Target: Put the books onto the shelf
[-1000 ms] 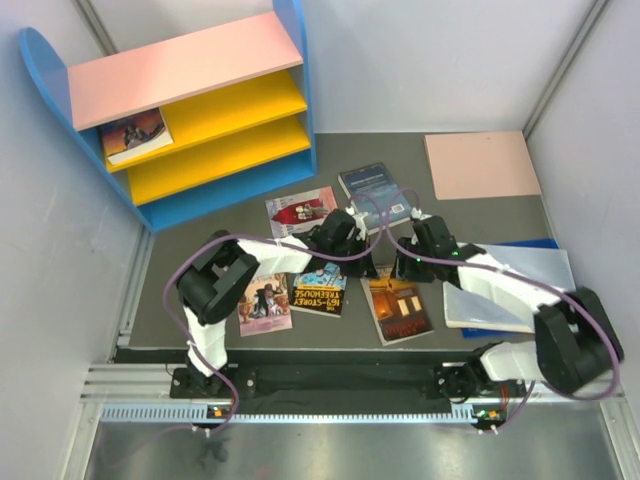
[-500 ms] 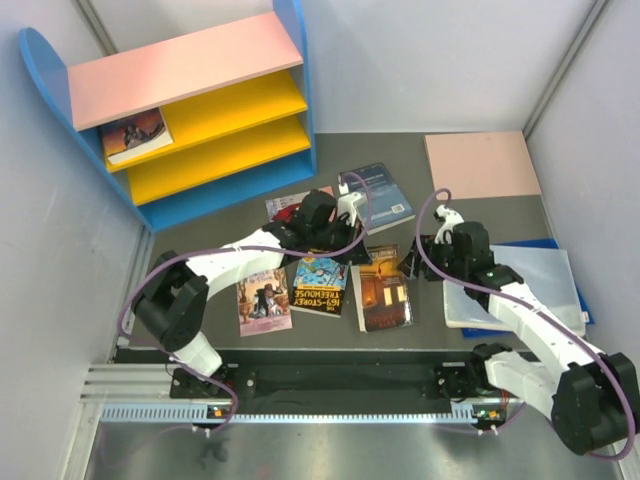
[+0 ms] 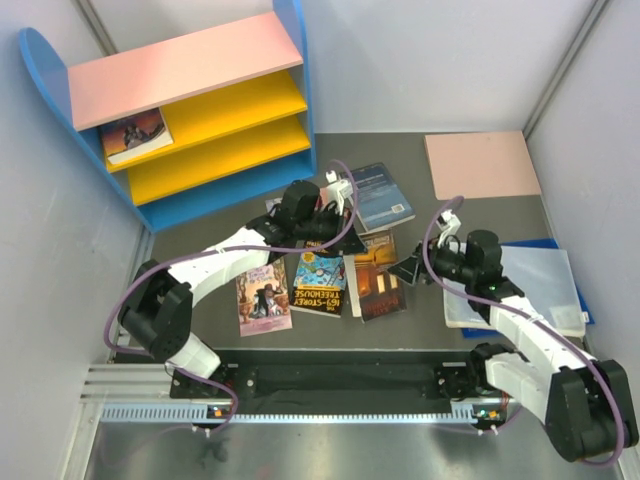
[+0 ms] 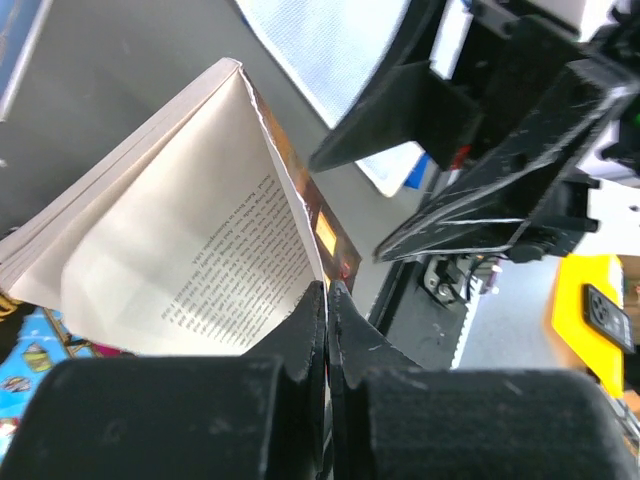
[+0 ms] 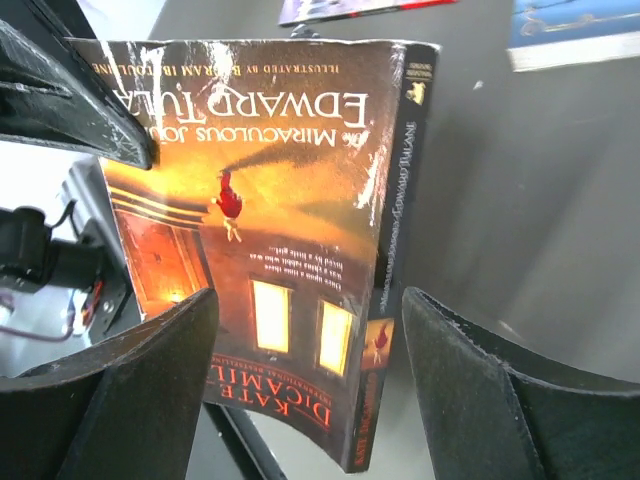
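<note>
- Pink-purple book [image 3: 264, 297] and blue-yellow cartoon book [image 3: 320, 283]: both lie flat on the counter [image 3: 470, 215], side by side. They are the books nearest the arm bases, and neither set of jaws touches them.
- Dark orange-brown book [image 3: 378, 275]: it sits just right of the cartoon book, between the two grippers. In the left wrist view its front cover stands parted from the page block, and a printed page is exposed.
- Left gripper [image 4: 327, 300]: the jaws are pressed together on the edge of the dark orange-brown book's front cover. In the top view the grip is at the book's far-left corner.
- Right gripper [image 3: 408, 268]: the jaws are spread wide and hold nothing. They are just beside the same book's right edge.
  - In the right wrist view the cover faces the camera and spans the gap between the two fingers [image 5: 480, 400].
  - The spine is toward the right-hand finger; whether it touches cannot be told.
- Pale blue-white pad [image 3: 530, 285]: it lies flat to the right of the grippers, partly under the right arm.
- Red-white book [image 3: 272, 207]: it is almost wholly hidden beneath the left arm, beyond the cartoon book.
- Navy blue book [image 3: 380, 195]: it lies flat, just beyond the left gripper and clear of its jaws.
- Pink board [image 3: 480, 165]: it lies flat at the far right, well apart from the books.
- Shelf [image 3: 190, 65]: it stands at the far left corner. One further book [image 3: 135, 135] lies at the left end of the upper yellow board.
</note>
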